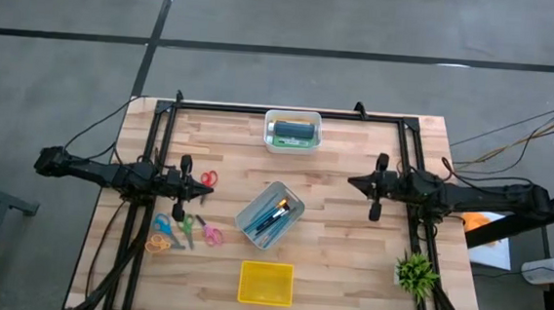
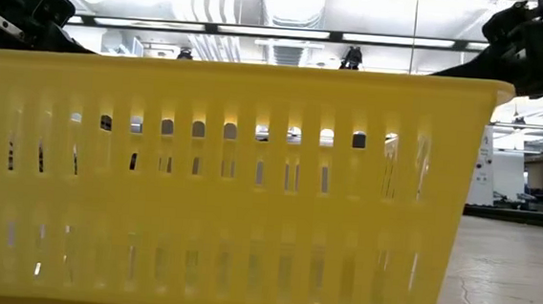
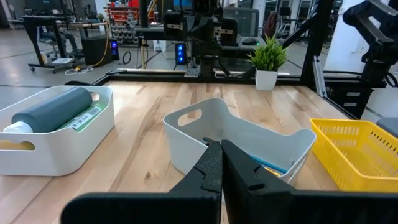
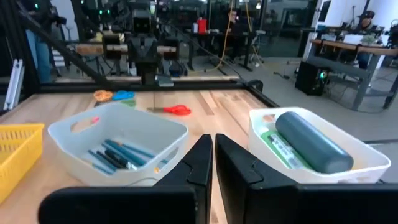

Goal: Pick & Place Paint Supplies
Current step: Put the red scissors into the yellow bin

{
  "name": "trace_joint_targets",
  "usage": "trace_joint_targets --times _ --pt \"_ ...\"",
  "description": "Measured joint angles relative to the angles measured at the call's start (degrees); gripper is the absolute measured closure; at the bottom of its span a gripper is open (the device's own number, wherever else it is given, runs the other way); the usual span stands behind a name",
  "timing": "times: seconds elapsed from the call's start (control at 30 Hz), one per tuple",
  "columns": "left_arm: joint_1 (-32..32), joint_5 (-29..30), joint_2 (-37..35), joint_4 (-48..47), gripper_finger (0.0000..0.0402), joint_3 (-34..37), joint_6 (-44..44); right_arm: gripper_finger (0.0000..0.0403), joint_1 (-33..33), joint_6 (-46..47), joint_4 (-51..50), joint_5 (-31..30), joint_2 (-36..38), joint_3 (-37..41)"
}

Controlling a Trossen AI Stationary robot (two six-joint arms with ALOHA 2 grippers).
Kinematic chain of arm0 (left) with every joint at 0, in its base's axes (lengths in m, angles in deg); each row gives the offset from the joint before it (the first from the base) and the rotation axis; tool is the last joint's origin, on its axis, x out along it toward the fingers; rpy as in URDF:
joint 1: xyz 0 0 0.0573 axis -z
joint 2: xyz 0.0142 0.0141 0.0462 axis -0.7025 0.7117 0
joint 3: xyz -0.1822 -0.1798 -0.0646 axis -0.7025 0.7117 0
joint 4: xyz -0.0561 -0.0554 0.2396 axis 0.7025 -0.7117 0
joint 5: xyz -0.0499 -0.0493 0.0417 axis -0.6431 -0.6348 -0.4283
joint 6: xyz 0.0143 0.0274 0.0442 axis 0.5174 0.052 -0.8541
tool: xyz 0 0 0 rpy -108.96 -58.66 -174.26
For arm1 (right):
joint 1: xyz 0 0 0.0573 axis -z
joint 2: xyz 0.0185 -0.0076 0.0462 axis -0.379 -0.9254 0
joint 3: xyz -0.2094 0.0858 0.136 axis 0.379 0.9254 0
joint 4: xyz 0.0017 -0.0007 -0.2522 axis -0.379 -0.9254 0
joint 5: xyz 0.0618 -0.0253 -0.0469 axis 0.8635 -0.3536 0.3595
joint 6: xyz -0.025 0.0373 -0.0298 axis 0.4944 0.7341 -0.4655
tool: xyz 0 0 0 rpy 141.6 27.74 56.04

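Hovering empty above the table, left gripper and right gripper are closed.

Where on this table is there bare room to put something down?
Bare wood lies between the white bin and the brush bin, and between that and the plant. It is crowded around the scissors under the left gripper.

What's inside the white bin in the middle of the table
The middle white bin holds several thin brushes with blue handles, lying in a loose pile, one with some orange. Whatever lies under them or against the near wall is hidden, so tubes cannot be ruled out.
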Motion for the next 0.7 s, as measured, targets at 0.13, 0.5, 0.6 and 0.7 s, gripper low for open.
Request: trace_joint_targets --times 0.13,0.5,0.6,0.7 --pt "0.00 0.00 0.00 0.00 0.0401 0.00 0.00 0.0388 0.00 -1.19 -6.82 0.02 2.61 -1.22" --pt "0.02 0.00 0.00 0.00 0.0401 0.01 0.00 0.0388 0.00 -3.05 -6.98 0.08 7.65 0.07" --pt "0.00 0.00 0.00 -0.01 0.0401 0.00 0.02 0.0388 0.02 -4.88 -0.70 0.79 8.22 2.75" --pt "0.00 0.00 -0.01 -0.01 0.0401 0.02 0.00 0.0388 0.00 -7.54 3.29 3.41 8.69 4.50"
